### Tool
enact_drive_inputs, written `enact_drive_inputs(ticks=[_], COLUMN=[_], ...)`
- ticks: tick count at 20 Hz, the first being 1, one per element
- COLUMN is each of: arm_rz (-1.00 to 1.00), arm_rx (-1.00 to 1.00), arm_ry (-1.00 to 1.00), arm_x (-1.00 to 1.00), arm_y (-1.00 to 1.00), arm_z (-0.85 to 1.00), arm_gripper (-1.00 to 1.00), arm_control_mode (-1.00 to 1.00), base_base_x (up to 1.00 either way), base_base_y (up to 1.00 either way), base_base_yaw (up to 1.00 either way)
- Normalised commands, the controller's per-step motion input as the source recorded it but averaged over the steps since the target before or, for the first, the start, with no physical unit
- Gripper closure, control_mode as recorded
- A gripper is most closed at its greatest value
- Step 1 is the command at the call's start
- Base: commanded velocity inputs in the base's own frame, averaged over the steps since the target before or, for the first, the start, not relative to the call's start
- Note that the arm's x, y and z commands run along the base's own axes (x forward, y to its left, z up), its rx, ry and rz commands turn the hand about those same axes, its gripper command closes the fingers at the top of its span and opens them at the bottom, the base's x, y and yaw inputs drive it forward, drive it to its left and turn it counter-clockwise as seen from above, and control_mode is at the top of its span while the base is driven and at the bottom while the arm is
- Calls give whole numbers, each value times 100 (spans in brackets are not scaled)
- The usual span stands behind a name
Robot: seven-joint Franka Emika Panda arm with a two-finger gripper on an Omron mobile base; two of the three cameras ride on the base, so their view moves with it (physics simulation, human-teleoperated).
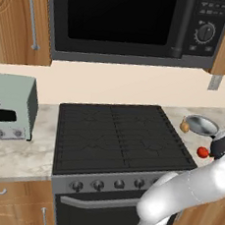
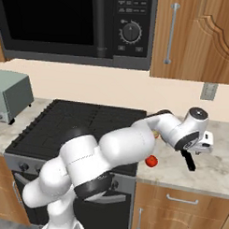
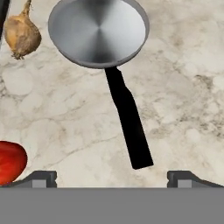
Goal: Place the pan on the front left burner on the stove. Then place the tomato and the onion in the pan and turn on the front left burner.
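Claw (image 3: pixel 111 177): jaws wide, gripping nothing, above the marble counter (image 3: pixel 183 87).
Pan (image 3: pixel 98 30): ahead of the claw, black handle (image 3: pixel 129 124) pointing back between the fingertips.
Onion (image 3: pixel 21 36): ahead-left, beside the pan.
Tomato (image 3: pixel 9 161): close left.

**Arm and gripper posture**

The white arm (image 2: pixel 110 153) is extended forward and to the right, bent at the elbow, with the wrist turned downward. The gripper (image 3: pixel 111 177) is held with its jaws spread wide; nothing is grasped between them.
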Motion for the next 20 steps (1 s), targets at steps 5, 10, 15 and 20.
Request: enact_drive_inputs(ticks=[5, 10, 15, 20], arm_rz=[0, 0, 0, 0], arm_rx=[0, 0, 0, 0], arm_ry=[0, 3, 4, 4], arm_x=[20, 17, 16, 17], arm_y=[-20, -18, -16, -9], arm_z=[-21, -25, -34, -34], arm_gripper=[-100, -100, -100, -100], arm_control_mode=[-100, -100, -100, -100], base_base_x=[0, 0, 0, 0], base_base_y=[0, 0, 0, 0], base_base_yaw=[0, 0, 0, 0])
